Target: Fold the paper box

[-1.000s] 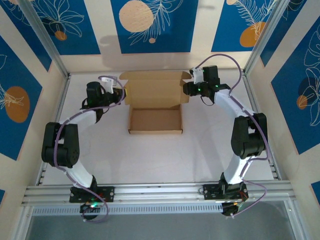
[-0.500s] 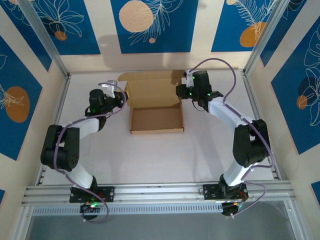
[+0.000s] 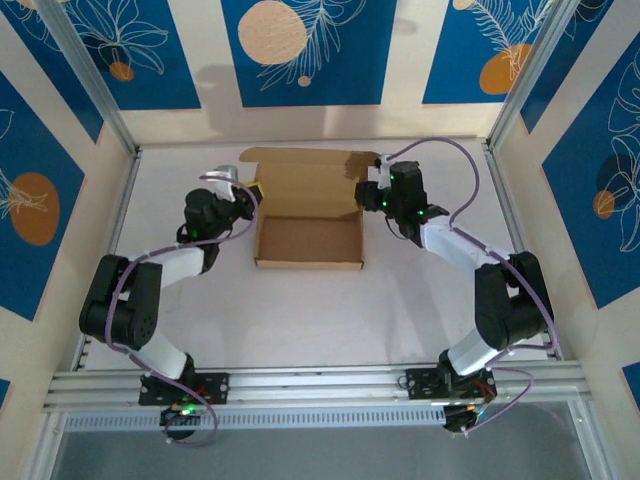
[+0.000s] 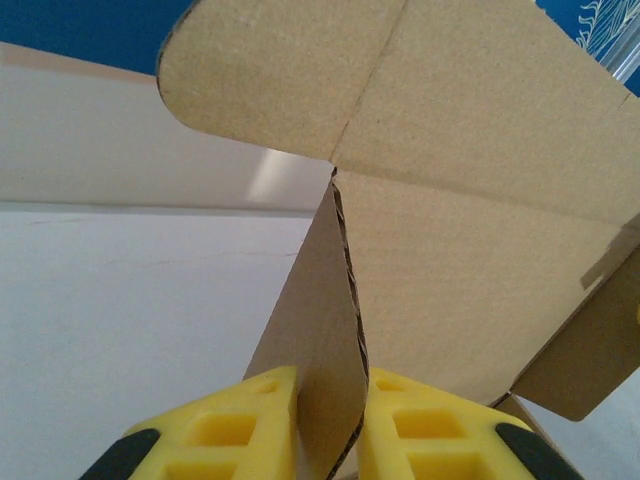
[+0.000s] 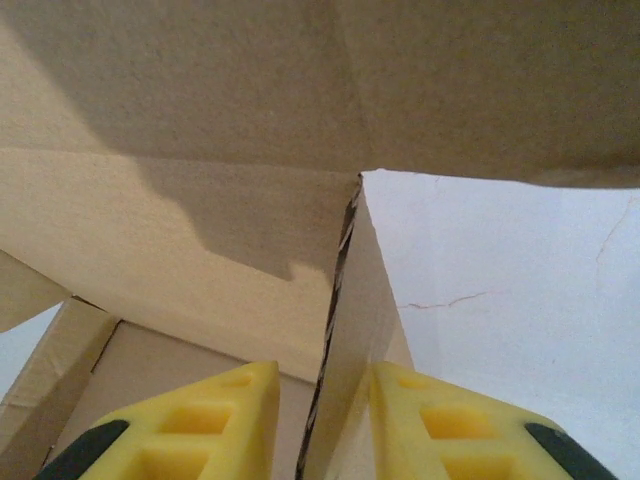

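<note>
Claws [image 4: 328,440] [image 5: 322,425] astride paper box [image 3: 308,240] walls

Brown paper box [image 3: 309,240] mid-table, lid flap upright.

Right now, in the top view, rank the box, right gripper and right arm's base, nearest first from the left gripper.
1. Paper box: left wall between the left gripper's fingers.
2. Right gripper: across the box.
3. Right arm's base: near edge.
</note>
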You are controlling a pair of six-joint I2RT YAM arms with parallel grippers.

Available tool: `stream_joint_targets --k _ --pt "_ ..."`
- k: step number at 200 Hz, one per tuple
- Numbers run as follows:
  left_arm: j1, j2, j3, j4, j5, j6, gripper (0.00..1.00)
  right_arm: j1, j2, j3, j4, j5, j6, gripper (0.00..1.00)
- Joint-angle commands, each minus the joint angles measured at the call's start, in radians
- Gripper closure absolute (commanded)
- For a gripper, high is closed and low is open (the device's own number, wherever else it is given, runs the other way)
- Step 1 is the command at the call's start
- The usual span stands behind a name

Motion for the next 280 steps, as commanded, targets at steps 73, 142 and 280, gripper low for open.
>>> stream_joint_targets --k 73,142,280 --pt "-0.114 0.013 -0.113 0.32 -0.174 0.115 0.8 0.07 -0.107 -0.153 0.364 0.075 0.035 0.72" --pt "-0.172 0.139 -0.134 0.549 -0.327 0.189 0.85 0.076 -0.053 -0.246 0.584 0.084 0.041 0.72" --pt "-0.289 0.167 -0.24 0.55 -0.368 0.394 0.84 0.052 -0.044 -0.449 0.795 0.02 0.033 0.7"
